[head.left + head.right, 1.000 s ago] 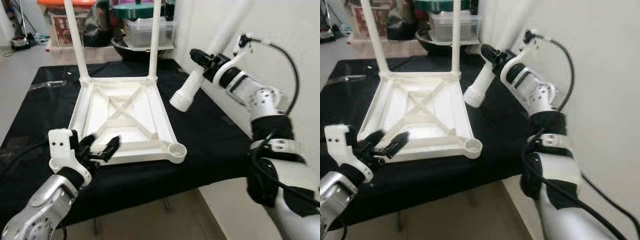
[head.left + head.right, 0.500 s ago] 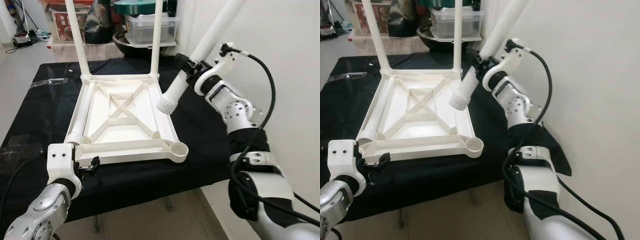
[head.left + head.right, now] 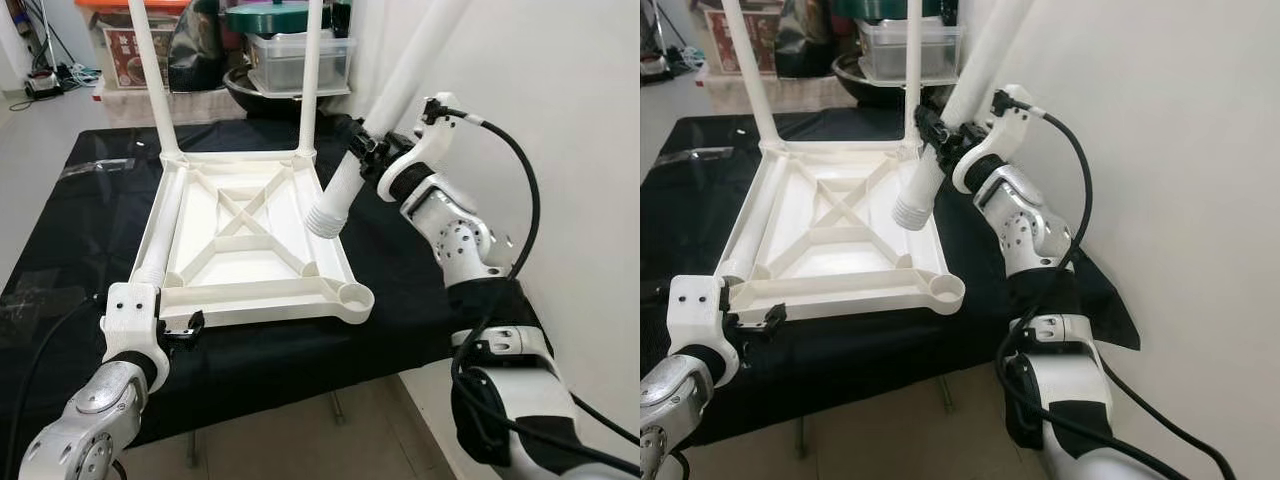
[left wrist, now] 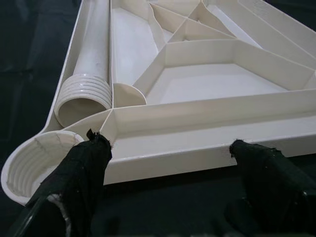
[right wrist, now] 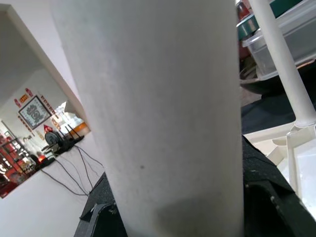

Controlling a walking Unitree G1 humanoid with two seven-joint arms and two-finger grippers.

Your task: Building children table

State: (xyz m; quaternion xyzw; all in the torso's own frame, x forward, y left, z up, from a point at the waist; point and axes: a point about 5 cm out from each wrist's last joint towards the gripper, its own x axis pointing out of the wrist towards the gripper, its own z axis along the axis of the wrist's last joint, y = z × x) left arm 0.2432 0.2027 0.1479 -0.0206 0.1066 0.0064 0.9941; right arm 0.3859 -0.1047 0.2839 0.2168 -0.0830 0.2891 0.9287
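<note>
A white tabletop (image 3: 250,250) lies upside down on the black-covered table (image 3: 430,270). Two white legs (image 3: 152,90) stand upright in its far corners. A third leg (image 4: 94,64) lies loose inside its left rim. My right gripper (image 3: 366,152) is shut on a fourth leg (image 3: 405,80), held slanted, with its threaded end (image 3: 322,218) hanging above the tabletop's right rim. The near right socket (image 3: 355,296) and the near left socket (image 4: 29,163) hold nothing. My left gripper (image 4: 170,163) is open at the near left corner, its fingers (image 4: 84,163) spread along the near rim.
Plastic storage bins (image 3: 300,50) and a dark bowl (image 3: 260,90) stand behind the table. A white wall (image 3: 560,120) rises close on the right. Bare floor (image 3: 300,440) lies below the table's near edge.
My right gripper has swung the leg leftward, bringing its threaded end over the tabletop's right rim. My left gripper has drawn back and lowered to the near left corner.
</note>
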